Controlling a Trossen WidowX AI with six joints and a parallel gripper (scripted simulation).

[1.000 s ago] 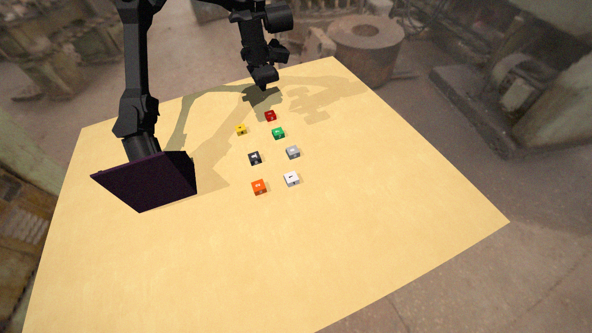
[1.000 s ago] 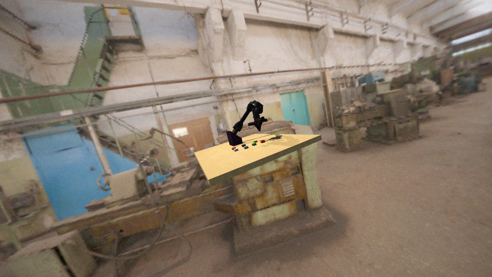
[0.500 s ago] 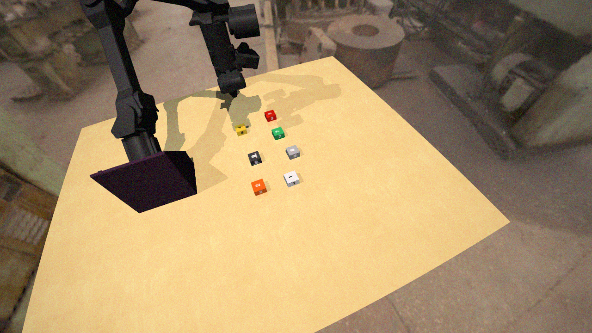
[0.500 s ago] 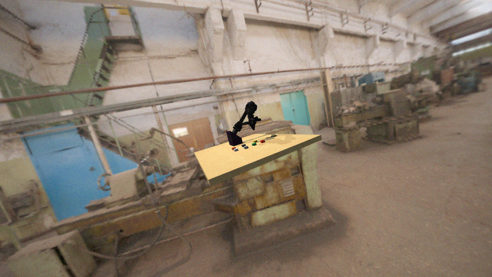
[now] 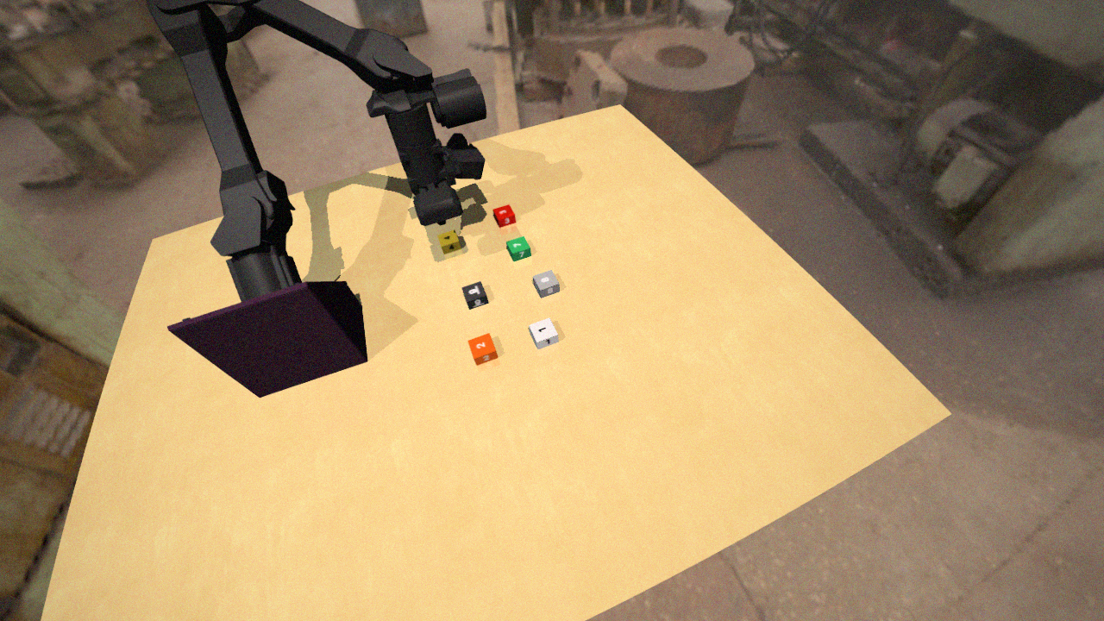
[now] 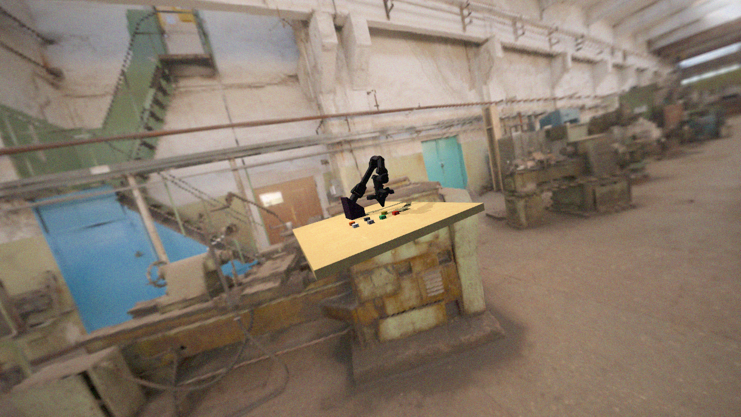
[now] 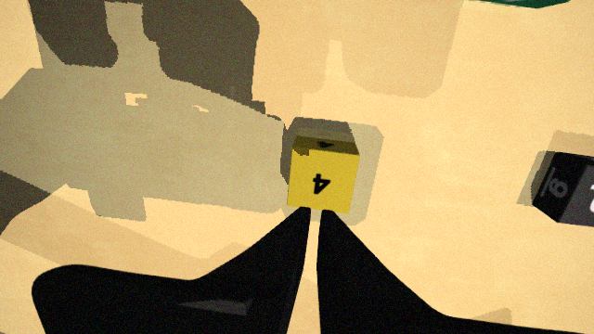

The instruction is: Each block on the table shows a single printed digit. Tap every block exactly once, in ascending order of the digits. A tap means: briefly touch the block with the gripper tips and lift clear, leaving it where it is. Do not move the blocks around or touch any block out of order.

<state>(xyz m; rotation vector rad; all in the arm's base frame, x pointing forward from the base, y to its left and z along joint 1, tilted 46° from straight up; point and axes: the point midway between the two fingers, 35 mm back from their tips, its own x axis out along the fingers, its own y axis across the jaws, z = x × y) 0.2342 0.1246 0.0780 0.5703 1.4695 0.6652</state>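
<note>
My gripper [image 5: 442, 223] [image 6: 382, 205] [image 7: 315, 219] is shut with nothing between its tips. In the wrist view the tips are at the near edge of the yellow 4 block [image 5: 448, 242] [image 7: 302, 181]; I cannot tell whether they touch it. The red 3 block [image 5: 504, 216] [image 6: 395, 213] and green 7 block [image 5: 518, 248] [image 6: 382, 217] are close by. The black block [image 5: 475, 295] [image 7: 566, 186] has a barred digit, 6 or 9. The grey block's [image 5: 546, 284] digit is unclear, perhaps 0 or 8. The white 1 block [image 5: 543, 332] and orange 2 block [image 5: 482, 348] are farthest from the gripper.
The blocks stand apart on the pale yellow table [image 5: 655, 432] [image 6: 331, 248]. The arm's dark base [image 5: 270, 340] [image 6: 353, 208] is at the left in the top view. The arm casts shadows around the yellow block.
</note>
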